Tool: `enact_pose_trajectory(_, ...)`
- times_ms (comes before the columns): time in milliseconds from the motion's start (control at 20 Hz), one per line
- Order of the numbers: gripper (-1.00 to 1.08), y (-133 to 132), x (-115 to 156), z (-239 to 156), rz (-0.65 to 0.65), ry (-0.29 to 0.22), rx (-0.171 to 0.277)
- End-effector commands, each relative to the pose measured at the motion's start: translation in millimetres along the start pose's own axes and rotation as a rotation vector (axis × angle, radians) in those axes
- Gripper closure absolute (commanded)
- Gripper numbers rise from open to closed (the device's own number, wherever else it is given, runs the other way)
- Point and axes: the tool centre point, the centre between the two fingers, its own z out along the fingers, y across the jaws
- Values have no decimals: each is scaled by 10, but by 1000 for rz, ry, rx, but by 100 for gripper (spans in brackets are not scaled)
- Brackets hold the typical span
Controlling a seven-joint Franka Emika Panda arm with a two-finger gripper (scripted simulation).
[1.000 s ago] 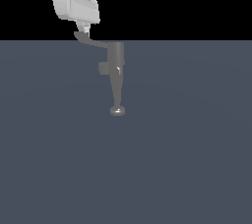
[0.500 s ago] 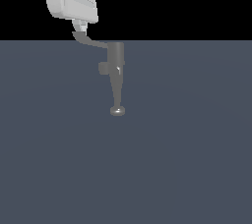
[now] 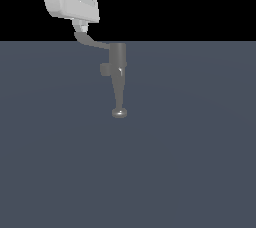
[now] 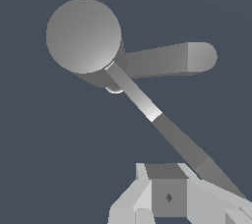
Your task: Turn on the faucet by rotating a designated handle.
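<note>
The faucet (image 3: 119, 74) looks like smooth grey metal with soft glints — its handle (image 4: 147, 106) likewise; the gripper (image 3: 80, 24) is glossy white plastic.

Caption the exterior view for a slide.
Panda's white tool meets the upturned tip of the faucet handle.

The arm is cut off by the top edge at about 11 o'clock in the exterior view, so only the gripper (image 3: 80, 28) shows. Its fingertips are too small to separate there. The wrist view crops the gripper at 6 o'clock; the handle (image 4: 167, 129) runs behind it.
</note>
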Motion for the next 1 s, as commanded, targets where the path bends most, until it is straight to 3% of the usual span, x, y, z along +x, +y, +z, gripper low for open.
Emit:
enact_pose_trajectory(0, 108, 57, 87, 4, 4, 3, -3)
enact_pose_trajectory(950, 108, 518, 501, 15, -1, 4, -9)
